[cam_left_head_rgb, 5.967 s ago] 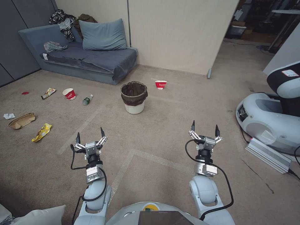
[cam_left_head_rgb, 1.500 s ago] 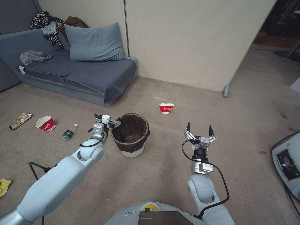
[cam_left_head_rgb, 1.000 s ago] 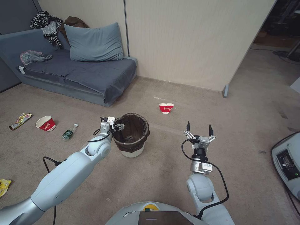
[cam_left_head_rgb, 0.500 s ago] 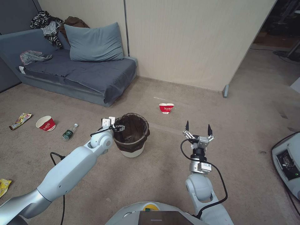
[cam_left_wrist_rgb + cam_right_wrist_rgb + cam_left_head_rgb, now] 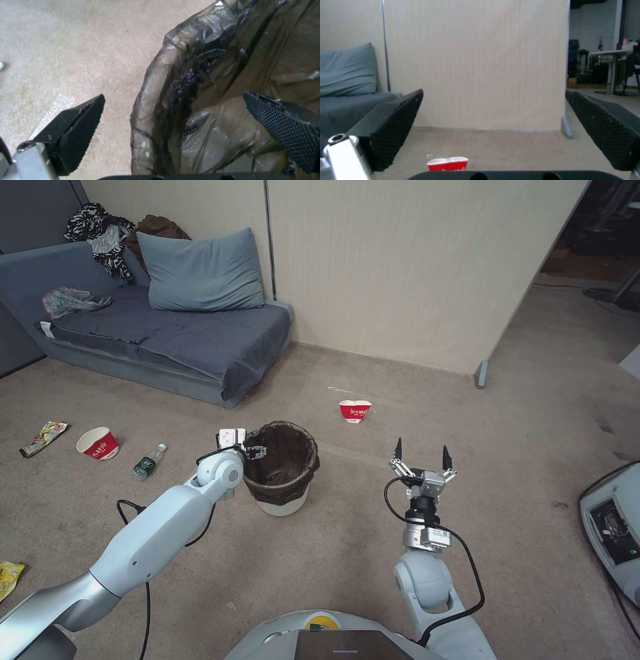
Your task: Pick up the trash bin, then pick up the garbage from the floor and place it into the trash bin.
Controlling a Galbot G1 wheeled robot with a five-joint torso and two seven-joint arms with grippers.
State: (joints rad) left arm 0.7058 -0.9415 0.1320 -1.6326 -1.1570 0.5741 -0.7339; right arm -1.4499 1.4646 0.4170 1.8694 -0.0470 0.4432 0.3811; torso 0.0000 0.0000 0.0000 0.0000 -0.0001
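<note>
Straddling the bag-lined rim of the trash bin [image 5: 280, 467] on the carpet, the left end effector [image 5: 252, 452] is held apart, so closing on that rim is judged next, while the right end effector [image 5: 420, 455] waits apart.

The trash bin [image 5: 287, 499] is white, lined with a dark brown bag [image 5: 213, 82]. Two paper cups [image 5: 98, 443] [image 5: 355, 411] are red with white rims. The small bottle [image 5: 148, 462] bears a green label. One wrapper [image 5: 44, 437] is multicoloured, another [image 5: 8, 576] yellow. The sofa [image 5: 167, 340] and pillow [image 5: 200, 273] are grey-blue; the carpet [image 5: 347, 553] beige.
</note>
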